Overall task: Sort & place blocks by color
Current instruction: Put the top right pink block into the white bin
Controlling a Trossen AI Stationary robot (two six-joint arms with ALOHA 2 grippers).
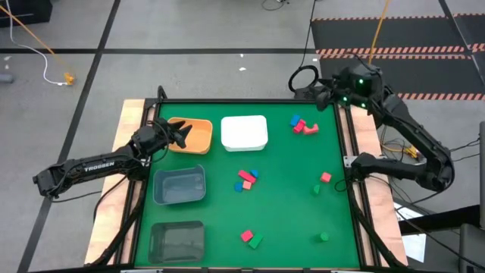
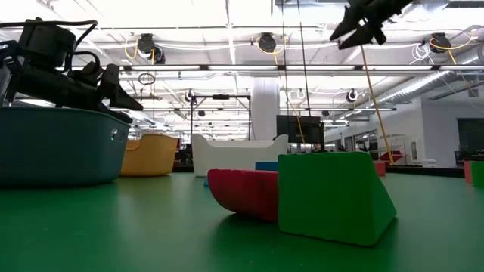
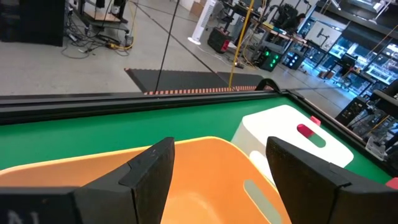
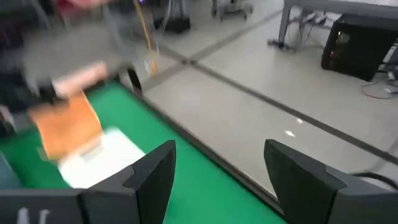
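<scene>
Small red, pink, blue and green blocks lie scattered on the green table. One cluster (image 1: 304, 126) lies at the far right, another (image 1: 246, 180) in the middle. A pink (image 1: 326, 177) and a green one (image 1: 317, 189) lie at the right. A red (image 2: 242, 193) and a green block (image 2: 333, 196) lie near the front edge. My left gripper (image 3: 217, 174) hangs open over the orange bin (image 1: 195, 137), with nothing between its fingers. My right gripper (image 1: 322, 92) is raised high over the table's far right corner, open and empty.
Along the left side stand the orange bin, a blue-grey bin (image 1: 179, 186) and a dark grey bin (image 1: 177, 241). A white bin (image 1: 244, 132) sits right of the orange one. A raised black rim (image 1: 352, 152) frames the table. Another green block (image 1: 323, 237) lies near right.
</scene>
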